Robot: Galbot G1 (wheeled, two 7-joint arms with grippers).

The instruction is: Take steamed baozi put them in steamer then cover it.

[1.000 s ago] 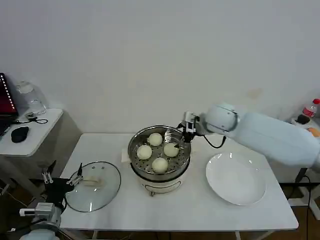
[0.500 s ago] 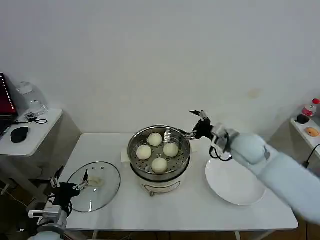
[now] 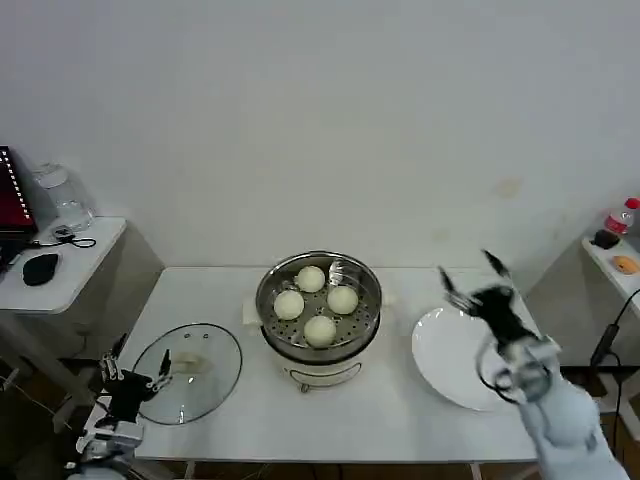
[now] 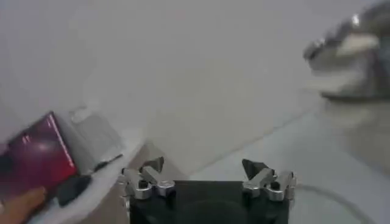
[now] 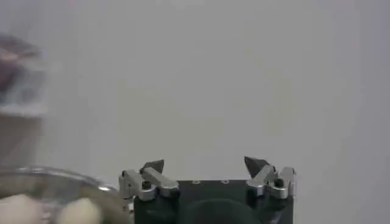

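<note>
Head view: four steamed baozi (image 3: 318, 303) sit on the perforated tray inside the steamer (image 3: 319, 312), which stands mid-table on its white base, so by my judgement the loading step is complete and only covering remains. The cover (image 3: 187, 358) lies flat on the table (image 3: 370, 415) to the robot's left of the steamer, handle up, apart from the pot and free of any grasp. The left gripper (image 3: 135, 375) hangs at the cover's outer edge, fingers spread and holding nothing, which places it well to take the lid. The right gripper (image 3: 474, 275) is raised above the far rim of the white plate (image 3: 468, 357), fingers wide apart and empty; the plate is bare, consistent with the buns having been taken from it. Left wrist view: the left gripper (image 4: 204, 168) shows its two fingertips (image 4: 152, 164) separated with nothing between them; beyond lie a side table with dark items and the blurred steamer (image 4: 353, 58), a side-on angle the head camera lacks. Right wrist view: the right gripper (image 5: 206, 165) is likewise parted and empty against bare wall, with the steamer (image 5: 42, 179) rim and pale buns at one corner.
</note>
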